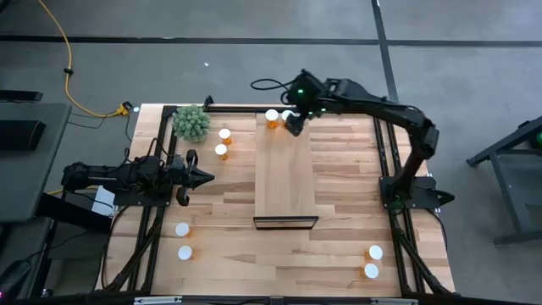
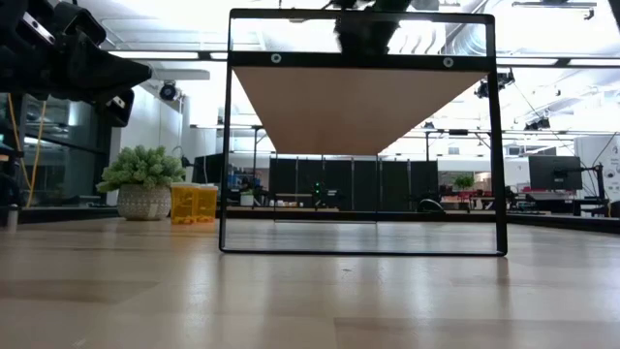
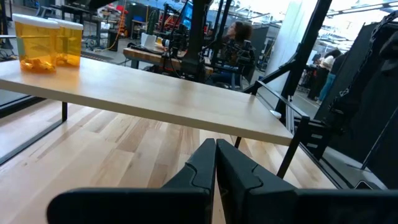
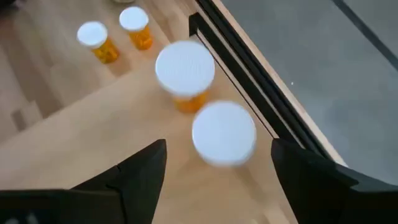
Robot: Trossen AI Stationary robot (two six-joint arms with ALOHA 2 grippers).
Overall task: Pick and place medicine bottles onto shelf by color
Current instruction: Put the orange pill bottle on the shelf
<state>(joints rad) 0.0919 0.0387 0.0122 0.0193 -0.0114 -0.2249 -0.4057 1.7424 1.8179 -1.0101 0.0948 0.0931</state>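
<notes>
The pale wood shelf [image 1: 286,169] stands raised at the table's middle, its dark metal end edge [image 1: 286,222] toward the near side. Two orange medicine bottles with white caps [image 4: 185,71] [image 4: 224,134] stand upright on the shelf's far end. My right gripper [image 1: 293,127] hovers above them, open [image 4: 217,146]. Its fingers are well above the nearer bottle without touching it. My left gripper [image 1: 203,177] is shut and empty [image 3: 216,155], left of the shelf above the table. Two more bottles [image 1: 224,135] [image 1: 221,152] stand on the table beside the plant.
A green bushy plant [image 1: 191,123] sits at the far left. Two bottles [image 1: 182,230] [image 1: 185,252] stand at the near left and two [image 1: 375,252] [image 1: 371,271] at the near right. People sit at desks [image 3: 239,40] in the room beyond.
</notes>
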